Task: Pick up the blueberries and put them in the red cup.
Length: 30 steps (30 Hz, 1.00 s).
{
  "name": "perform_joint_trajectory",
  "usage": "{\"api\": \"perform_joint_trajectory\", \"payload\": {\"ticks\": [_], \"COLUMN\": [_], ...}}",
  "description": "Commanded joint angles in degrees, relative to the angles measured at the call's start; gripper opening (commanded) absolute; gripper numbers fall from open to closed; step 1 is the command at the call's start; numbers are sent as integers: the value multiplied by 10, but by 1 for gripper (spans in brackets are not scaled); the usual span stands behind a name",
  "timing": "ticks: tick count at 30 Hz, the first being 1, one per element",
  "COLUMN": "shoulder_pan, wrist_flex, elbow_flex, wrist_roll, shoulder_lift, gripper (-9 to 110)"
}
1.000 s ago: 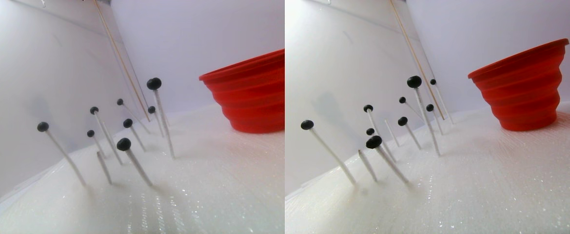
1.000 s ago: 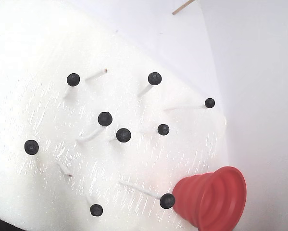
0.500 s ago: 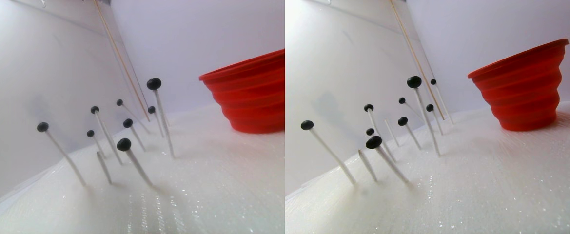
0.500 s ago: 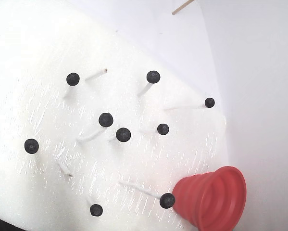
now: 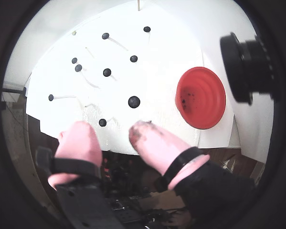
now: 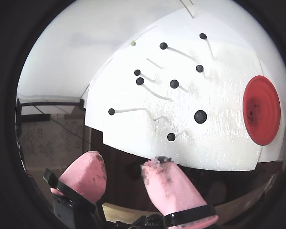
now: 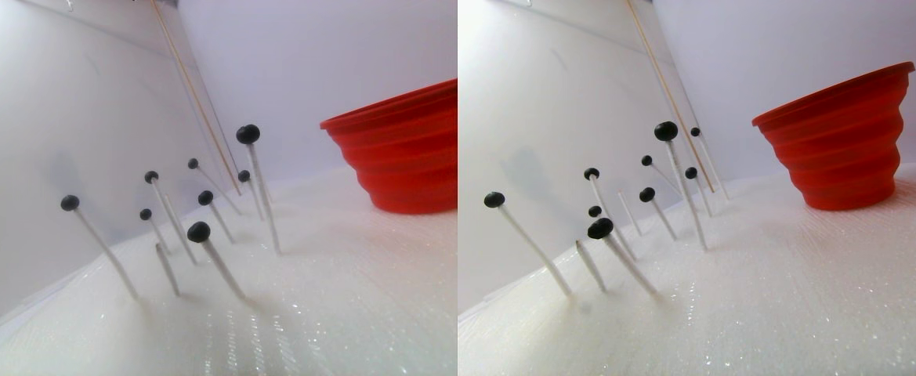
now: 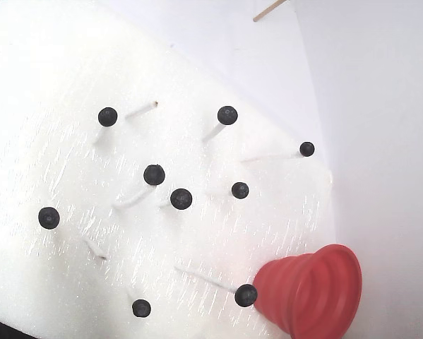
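Observation:
Several blueberries (image 8: 181, 198) sit on the tips of thin white sticks stuck in a white foam board (image 8: 56, 141). They also show as blueberries (image 5: 133, 101) and blueberries (image 6: 200, 116) in both wrist views, and as blueberries (image 7: 248, 134) in the stereo pair view. The red cup (image 8: 317, 289) stands at the board's corner; the red cup (image 5: 200, 98) holds a few dark specks. My gripper (image 5: 107, 129) is open with nothing between its pink, stained fingers. My gripper (image 6: 123, 161) hangs back over the board's near edge, apart from every berry. It is out of the fixed and stereo views.
A black camera lens (image 5: 248, 67) juts in beside the cup. A thin wooden rod (image 7: 191, 86) leans on the white wall behind the sticks. Bare sticks (image 8: 142, 109) without berries stand among the others. Dark clutter lies below the board's near edge (image 6: 181, 160).
A few berries wobble very slightly on their sticks in the fixed view; nothing else has moved.

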Motion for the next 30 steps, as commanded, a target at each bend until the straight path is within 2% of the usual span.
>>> {"api": "perform_joint_trajectory", "payload": {"ticks": [1,13,30], "shoulder_pan": [-3,41,78], "wrist_flex": [-46,-122,-194], "elbow_flex": [-18,27,45], "wrist_roll": [-27,-111,-153], "shoulder_lift": [-40,-98,-205], "gripper": [15,15,16]}}
